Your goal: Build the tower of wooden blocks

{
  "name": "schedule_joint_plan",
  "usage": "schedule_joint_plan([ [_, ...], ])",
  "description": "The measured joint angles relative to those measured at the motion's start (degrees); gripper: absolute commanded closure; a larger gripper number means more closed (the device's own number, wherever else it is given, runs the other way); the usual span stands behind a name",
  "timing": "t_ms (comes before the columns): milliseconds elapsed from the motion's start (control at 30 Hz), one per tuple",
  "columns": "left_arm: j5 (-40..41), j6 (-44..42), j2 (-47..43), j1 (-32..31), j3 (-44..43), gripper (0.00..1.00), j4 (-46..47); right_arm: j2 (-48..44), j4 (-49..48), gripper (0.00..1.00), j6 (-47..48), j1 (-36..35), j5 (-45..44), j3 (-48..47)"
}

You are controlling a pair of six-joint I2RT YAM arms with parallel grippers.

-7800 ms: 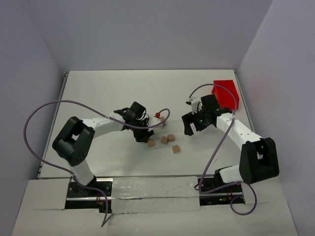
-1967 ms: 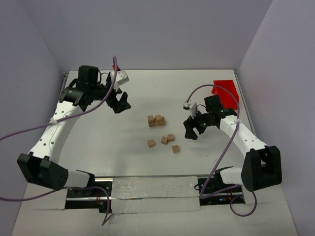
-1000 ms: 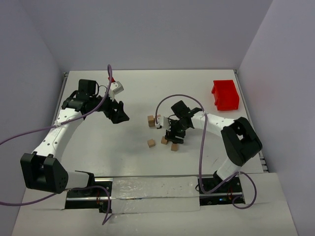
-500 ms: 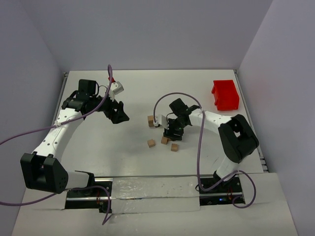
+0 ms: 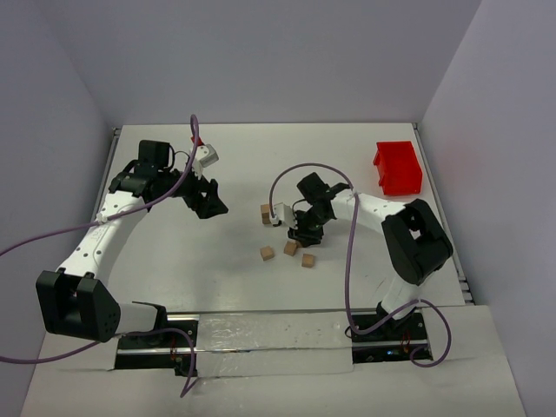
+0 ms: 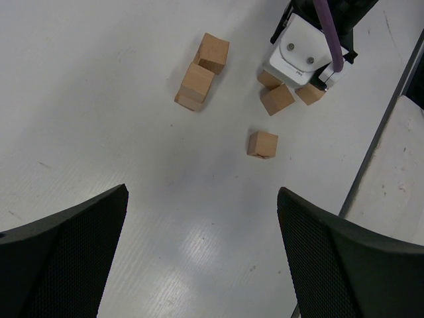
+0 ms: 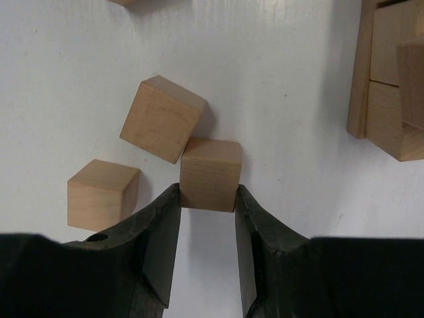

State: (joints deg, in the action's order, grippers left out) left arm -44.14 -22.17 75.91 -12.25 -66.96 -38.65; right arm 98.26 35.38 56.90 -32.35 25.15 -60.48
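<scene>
Between black right fingers (image 7: 161, 233), a smooth wooden cube (image 7: 209, 174).

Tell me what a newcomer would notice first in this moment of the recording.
The right gripper in the middle of the table draws the eye: its fingers touch both sides of one wood block among loose ones. Just left of it sits the started tower, a small cluster of cubes. The left gripper hangs open over the table's left side, and a red bin stands at the far right.
</scene>
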Motion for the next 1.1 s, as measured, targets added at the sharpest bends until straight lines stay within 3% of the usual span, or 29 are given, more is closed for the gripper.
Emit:
schedule_joint_plan([
  [200, -0.02, -0.56, 0.29, 0.00, 0.00, 0.01, 0.00, 0.00, 4.88, 1.00, 3.63, 2.56, 1.54, -4.21],
  [600, -0.11, -1.08, 0.93, 0.00, 0.00, 0.01, 0.13, 5.20, 15.00, 1.00, 12.24, 7.27, 3.90, -23.15],
  [1100, -0.33, -1.48, 0.93, 0.00, 0.00, 0.01, 0.13, 12.10, 19.77, 1.00, 15.22, 7.24, 4.35, -29.73],
])
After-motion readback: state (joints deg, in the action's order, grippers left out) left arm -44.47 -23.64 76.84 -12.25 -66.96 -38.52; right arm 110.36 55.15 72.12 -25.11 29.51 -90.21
